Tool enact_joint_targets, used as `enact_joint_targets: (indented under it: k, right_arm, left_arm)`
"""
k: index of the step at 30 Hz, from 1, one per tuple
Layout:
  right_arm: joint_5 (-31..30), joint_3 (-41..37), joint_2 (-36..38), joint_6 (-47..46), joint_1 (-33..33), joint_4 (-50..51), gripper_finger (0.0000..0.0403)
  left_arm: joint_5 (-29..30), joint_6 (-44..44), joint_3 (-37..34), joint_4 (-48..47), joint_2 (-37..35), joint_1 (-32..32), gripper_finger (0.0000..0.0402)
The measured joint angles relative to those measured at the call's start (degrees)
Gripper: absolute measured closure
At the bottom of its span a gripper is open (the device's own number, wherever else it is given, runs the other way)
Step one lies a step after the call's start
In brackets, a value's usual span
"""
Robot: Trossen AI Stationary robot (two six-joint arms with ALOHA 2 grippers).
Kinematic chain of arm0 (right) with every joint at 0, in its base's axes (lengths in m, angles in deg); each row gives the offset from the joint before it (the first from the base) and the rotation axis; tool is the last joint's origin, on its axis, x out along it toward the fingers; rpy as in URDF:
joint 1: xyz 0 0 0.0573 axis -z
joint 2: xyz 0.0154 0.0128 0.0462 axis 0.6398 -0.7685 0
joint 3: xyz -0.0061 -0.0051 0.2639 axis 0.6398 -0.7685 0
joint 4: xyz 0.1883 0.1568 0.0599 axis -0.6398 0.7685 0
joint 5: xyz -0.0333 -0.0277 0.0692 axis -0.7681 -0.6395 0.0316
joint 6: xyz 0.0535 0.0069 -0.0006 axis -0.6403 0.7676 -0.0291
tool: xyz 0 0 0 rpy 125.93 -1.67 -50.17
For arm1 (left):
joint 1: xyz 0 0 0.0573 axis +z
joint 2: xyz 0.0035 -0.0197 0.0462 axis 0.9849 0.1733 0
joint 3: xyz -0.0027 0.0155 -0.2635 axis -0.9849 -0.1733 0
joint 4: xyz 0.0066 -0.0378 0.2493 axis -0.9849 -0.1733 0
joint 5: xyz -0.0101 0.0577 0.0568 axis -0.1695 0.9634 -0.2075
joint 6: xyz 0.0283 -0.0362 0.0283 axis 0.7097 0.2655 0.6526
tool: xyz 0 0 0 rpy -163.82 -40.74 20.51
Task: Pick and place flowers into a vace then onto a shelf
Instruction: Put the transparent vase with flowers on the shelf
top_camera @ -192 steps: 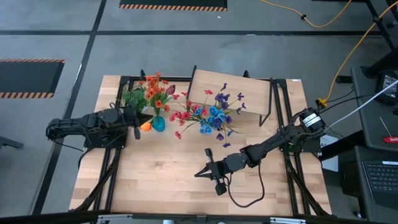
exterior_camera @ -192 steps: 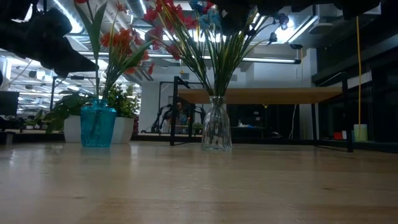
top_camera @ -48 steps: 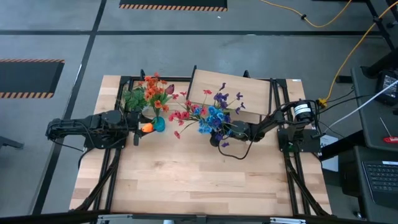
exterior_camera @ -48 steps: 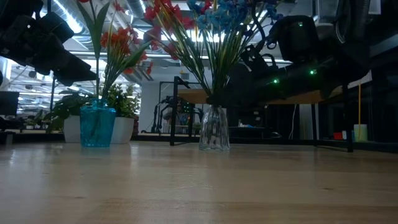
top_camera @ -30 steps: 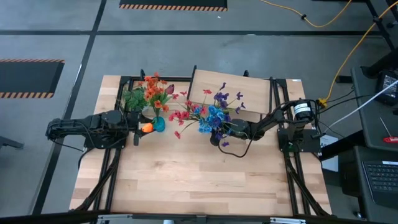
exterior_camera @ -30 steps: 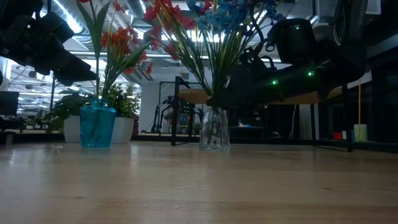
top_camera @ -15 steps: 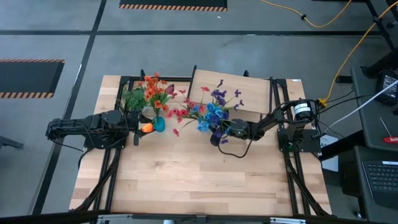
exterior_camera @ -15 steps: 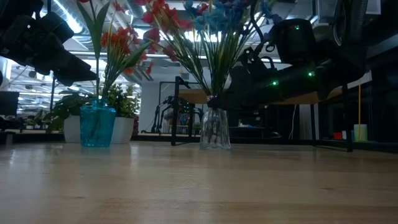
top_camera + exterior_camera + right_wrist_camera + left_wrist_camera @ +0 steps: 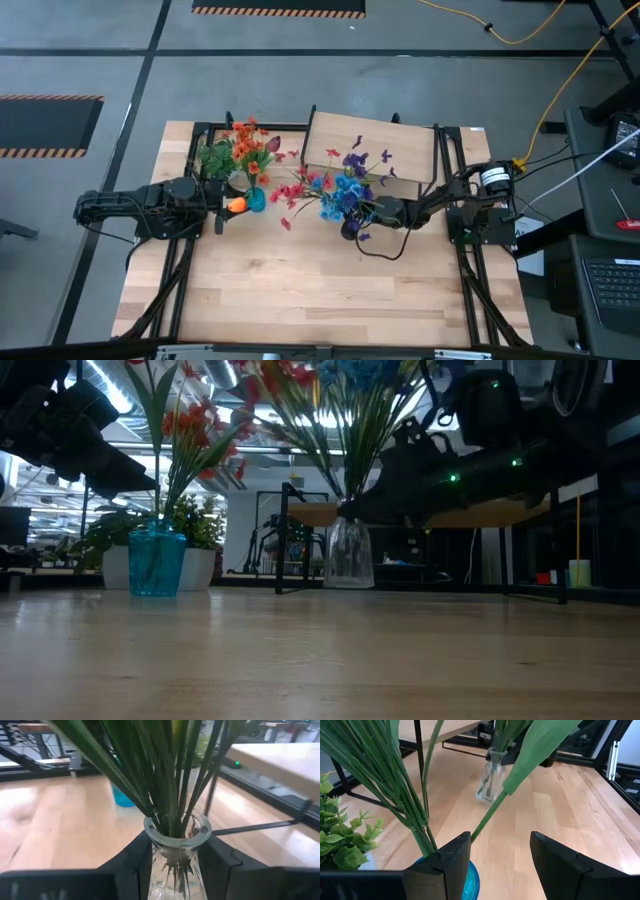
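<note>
A clear glass vase (image 9: 350, 555) full of flowers (image 9: 335, 188) with red, blue and purple blooms hangs just above the table, right of centre. My right gripper (image 9: 175, 854) is shut on it and reaches in from the table's right. The shelf (image 9: 375, 148) stands behind it at the far edge. At the left, a blue vase (image 9: 255, 200) rests on its base and holds orange-red sprays and an orange tulip (image 9: 235, 204). My left gripper (image 9: 500, 855) is open at the blue vase's rim (image 9: 467, 877), touching nothing. My right gripper pinches the glass vase's neck (image 9: 156, 845), just below the rim, between its two fingers (image 9: 131, 857). The fingers come in about level from the table's right side. The vase is lifted clear of the table, its base (image 9: 350, 583) off the wood. It is nearly upright with the stems fanning above.
Two leafy green plants in white pots (image 9: 120, 555) stand behind the blue vase at the far left. The shelf's black legs (image 9: 432, 185) are close behind my right arm. Bare wood (image 9: 300, 290) fills the table's near half.
My right gripper has raised the glass vase a little off the table, where it stood a second ago. The bouquet has swayed, with its blooms swinging toward the far left and then back. My left arm has moved a little and its gripper has opened.
</note>
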Motion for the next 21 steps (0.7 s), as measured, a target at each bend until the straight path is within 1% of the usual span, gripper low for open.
enact_joint_targets:
  k: [4, 10, 15, 18, 21]
  right_arm:
    - [-1.5, -1.1, 4.1, 0.0, -0.6, 4.2, 0.0280]
    - [-1.4, -1.1, 11.0, -2.2, -2.3, 15.3, 0.0280]
    - [-5.1, -1.2, 15.4, -4.4, -4.7, 22.9, 0.0280]
    - [-6.6, -1.2, 17.6, -4.5, -6.5, 25.5, 0.0280]
    - [-6.8, -1.2, 20.1, -4.6, -8.1, 27.4, 0.0280]
  left_arm:
    - [0.0, 0.0, 0.0, -0.1, 0.0, 0.0, 0.0203]
    - [0.0, 0.0, 0.0, 0.0, 0.0, 0.0, 0.0203]
    - [0.0, 0.0, 0.0, 0.0, 0.0, 0.0, 0.0203]
    - [0.0, 0.0, 0.0, 0.0, 0.0, 0.0, 0.0203]
    - [0.0, 0.0, 0.0, 0.0, 0.0, 0.0, 0.0203]
